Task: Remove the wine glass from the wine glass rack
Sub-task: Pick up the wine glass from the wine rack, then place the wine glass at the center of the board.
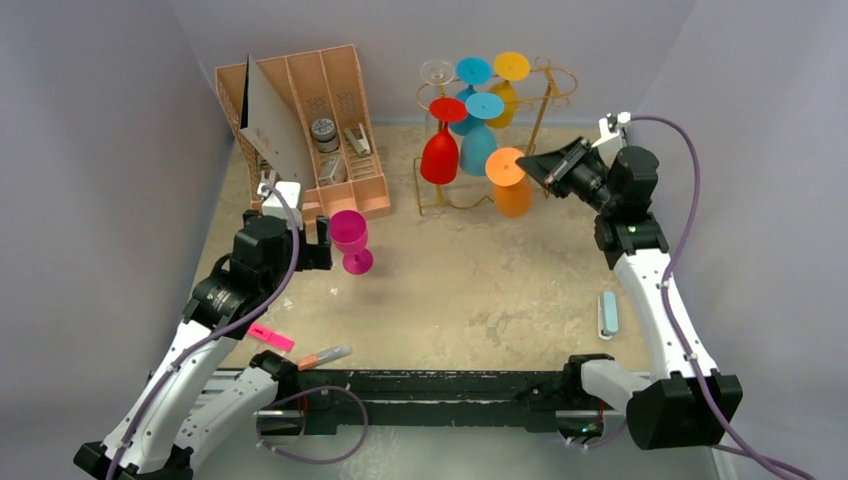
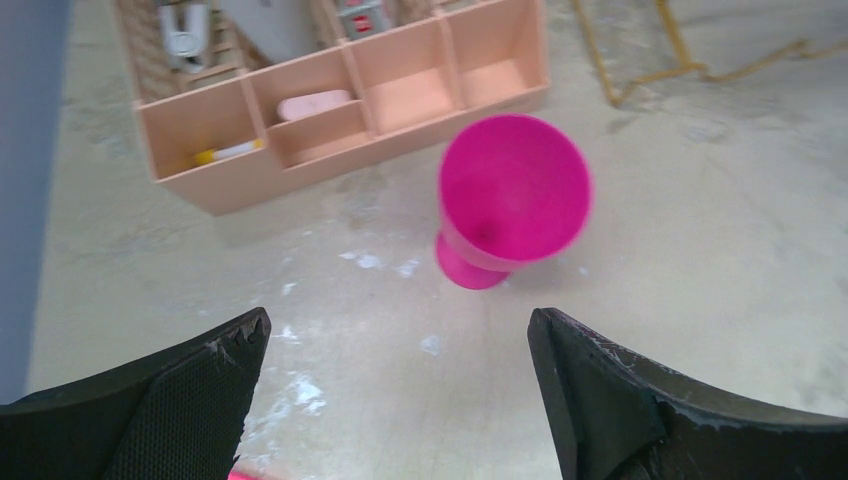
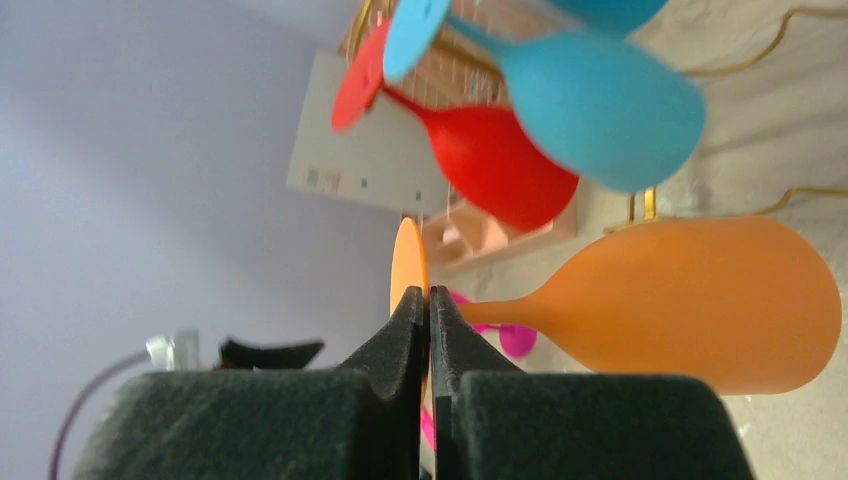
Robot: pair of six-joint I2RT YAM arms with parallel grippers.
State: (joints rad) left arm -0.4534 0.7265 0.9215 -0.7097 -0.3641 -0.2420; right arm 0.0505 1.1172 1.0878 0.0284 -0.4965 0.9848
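The gold wire wine glass rack (image 1: pixel 550 92) stands at the back, with red (image 1: pixel 440 155), blue (image 1: pixel 478 148), yellow-orange and clear glasses hanging upside down. My right gripper (image 1: pixel 532 166) is shut on the foot disc of an orange wine glass (image 1: pixel 513 195), held bowl-down just right of the rack's front; in the right wrist view its fingers (image 3: pixel 428 305) pinch the thin orange disc (image 3: pixel 407 262) and the orange bowl (image 3: pixel 700 300) juts right. A pink wine glass (image 1: pixel 350 240) stands upright on the table. My left gripper (image 1: pixel 318 243) is open just left of it, seen from above (image 2: pixel 515 195).
A tan slotted desk organiser (image 1: pixel 320 130) stands at the back left with small items inside. A pink marker (image 1: pixel 271 336) and a grey pen (image 1: pixel 325 355) lie near the left arm. A pale blue bar (image 1: pixel 607 314) lies by the right arm. Grey walls surround the table.
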